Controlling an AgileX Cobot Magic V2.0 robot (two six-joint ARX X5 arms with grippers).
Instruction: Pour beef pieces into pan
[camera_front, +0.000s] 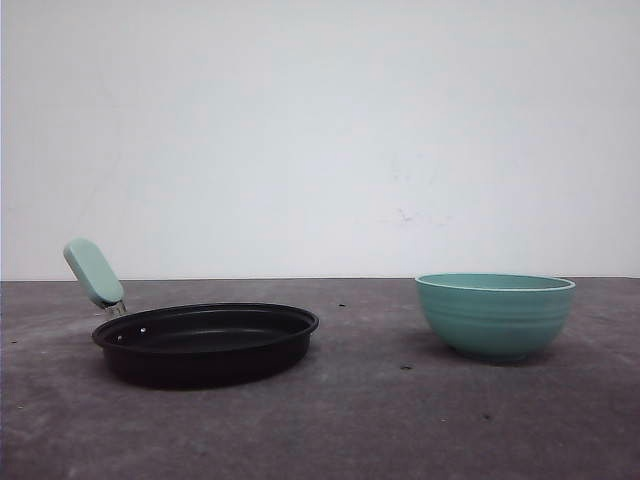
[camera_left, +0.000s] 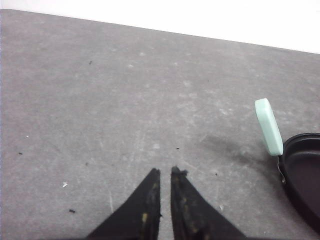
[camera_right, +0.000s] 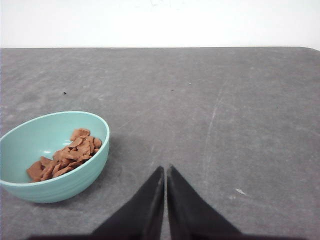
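A black pan (camera_front: 205, 340) with a mint-green handle (camera_front: 93, 271) sits on the table's left side; its rim (camera_left: 305, 175) and handle (camera_left: 268, 126) also appear in the left wrist view. Reddish-brown beef pieces (camera_right: 65, 155) lie in a teal ribbed bowl (camera_right: 75, 180), which stands on the right (camera_front: 495, 314). My left gripper (camera_left: 165, 171) is shut and holds nothing, hovering over bare table away from the pan's handle. My right gripper (camera_right: 164, 168) is shut and holds nothing, over bare table beside the bowl.
The grey table (camera_front: 370, 420) has small dark specks and scuffs. A white wall (camera_front: 320, 130) rises behind its far edge. Open tabletop lies between pan and bowl.
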